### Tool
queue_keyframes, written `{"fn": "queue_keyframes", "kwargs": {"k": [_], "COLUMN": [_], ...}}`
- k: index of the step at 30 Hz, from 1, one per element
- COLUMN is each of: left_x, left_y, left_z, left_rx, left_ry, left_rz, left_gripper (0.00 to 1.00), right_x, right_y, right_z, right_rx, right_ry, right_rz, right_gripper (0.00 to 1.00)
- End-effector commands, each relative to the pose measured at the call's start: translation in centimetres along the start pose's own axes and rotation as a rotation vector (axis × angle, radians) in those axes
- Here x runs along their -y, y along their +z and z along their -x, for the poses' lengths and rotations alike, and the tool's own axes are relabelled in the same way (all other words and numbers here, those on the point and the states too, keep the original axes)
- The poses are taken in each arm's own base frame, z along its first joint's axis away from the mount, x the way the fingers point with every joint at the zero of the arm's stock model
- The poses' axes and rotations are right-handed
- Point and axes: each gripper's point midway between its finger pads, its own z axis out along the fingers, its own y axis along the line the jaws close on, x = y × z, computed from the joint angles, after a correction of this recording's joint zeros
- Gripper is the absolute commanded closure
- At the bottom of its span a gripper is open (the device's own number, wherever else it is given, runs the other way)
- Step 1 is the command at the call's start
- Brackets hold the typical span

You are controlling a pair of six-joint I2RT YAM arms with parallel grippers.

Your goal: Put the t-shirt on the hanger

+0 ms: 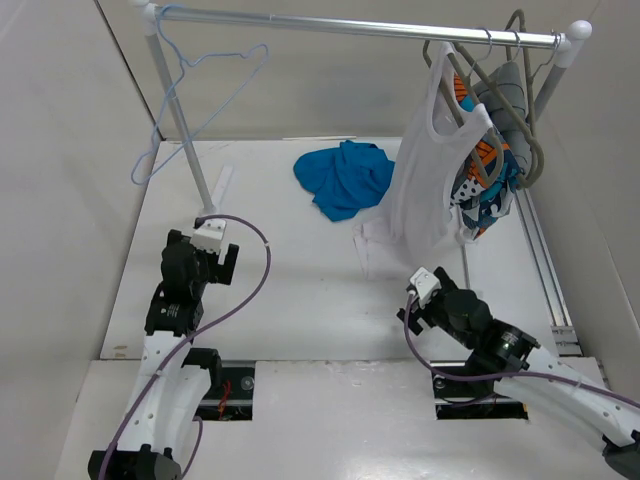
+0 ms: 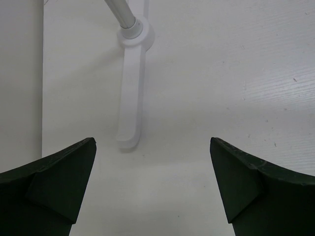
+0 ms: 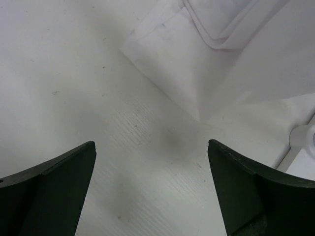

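Note:
The bright blue t-shirt (image 1: pixel 345 177) lies crumpled on the white table at the back middle. The pale-blue wire hanger (image 1: pixel 195 100) hangs by its hook from the left end of the rail (image 1: pixel 350 25). My left gripper (image 1: pixel 222 247) is open and empty over bare table at the left, near the rack's left foot (image 2: pixel 132 93). My right gripper (image 1: pixel 425 290) is open and empty at the right, just in front of the hem of the white tank top (image 3: pixel 197 64). Neither gripper touches the t-shirt or the hanger.
The white tank top (image 1: pixel 430 180) hangs from the rail's right end, its hem resting on the table. Behind it hang an orange-blue-white patterned garment (image 1: pixel 485 190) and grey hangers (image 1: pixel 510 100). The rack's slanted posts (image 1: pixel 185 130) stand at both sides. White walls enclose the table.

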Motion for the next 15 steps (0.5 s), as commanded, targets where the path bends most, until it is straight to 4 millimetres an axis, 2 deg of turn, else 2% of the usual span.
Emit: {"fn": "queue_keyframes", "kwargs": {"k": [1,4,5,6,7,8,9,11,12,13,15], "left_x": [-0.8,-0.5,-0.3,0.6,2.3,3.1,4.0,6.1,6.6,6.7,6.3], "left_y": [-0.6,-1.1,-1.2,-1.3,-1.9,-2.3,-2.8,-3.7,-3.9,-4.2,-3.7], "left_z": [2.0,3.5,3.9,3.3,4.3,4.5,4.6,4.8,4.6,4.9,4.4], "left_rx": [0.050,0.081,0.089,0.064,0.104,0.121,0.129,0.154,0.157,0.180,0.169], "left_ry": [-0.026,-0.026,0.018,0.055,0.106,0.197,0.216,0.209,0.225,0.244,0.222], "left_rz": [0.025,-0.008,-0.036,-0.092,-0.208,-0.271,-0.332,-0.453,-0.485,-0.492,-0.458], "left_gripper": [0.00,0.00,0.00,0.00,0.00,0.00,0.00,0.00,0.00,0.00,0.00], "right_x": [0.3,0.0,-0.4,-0.1,-0.4,-0.6,-0.7,-1.2,-2.3,-1.8,-1.7], "right_y": [0.1,0.9,1.9,2.2,2.7,3.4,4.9,6.6,8.5,9.4,11.8], "right_z": [3.9,5.3,5.1,6.8,7.4,8.0,9.4,11.1,10.9,14.1,16.2], "right_rx": [0.116,0.104,0.065,0.080,0.074,0.066,0.045,0.043,0.007,0.053,0.051], "right_ry": [-0.021,-0.113,-0.147,-0.198,-0.232,-0.266,-0.328,-0.388,-0.427,-0.463,-0.493], "right_rz": [0.011,0.053,0.077,0.084,0.113,0.131,0.153,0.195,0.235,0.228,0.219], "right_gripper": [0.00,0.00,0.00,0.00,0.00,0.00,0.00,0.00,0.00,0.00,0.00]}}
